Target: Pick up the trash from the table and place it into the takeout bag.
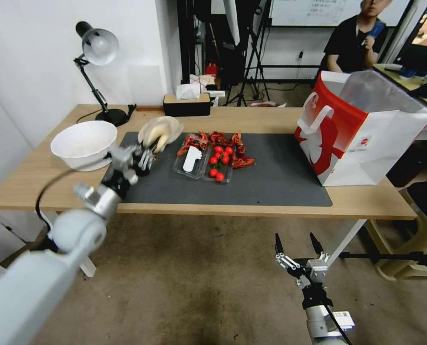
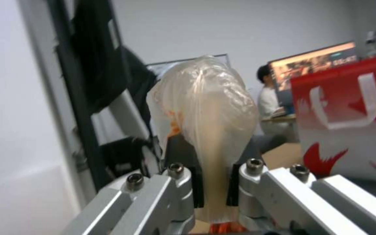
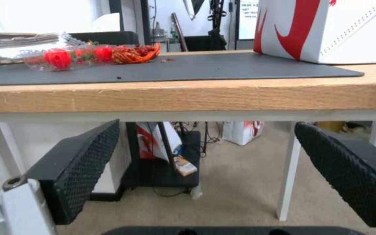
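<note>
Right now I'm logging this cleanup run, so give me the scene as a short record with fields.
left hand: shut on the clear bag with bun, held above the mat's left end
right hand: open, low in front of the table edge
takeout bag: upright on the table's right end
table: light wood, dark grey mat
still on mat: clear tray with red tomatoes, red scraps
white bowl: left of the mat
</note>
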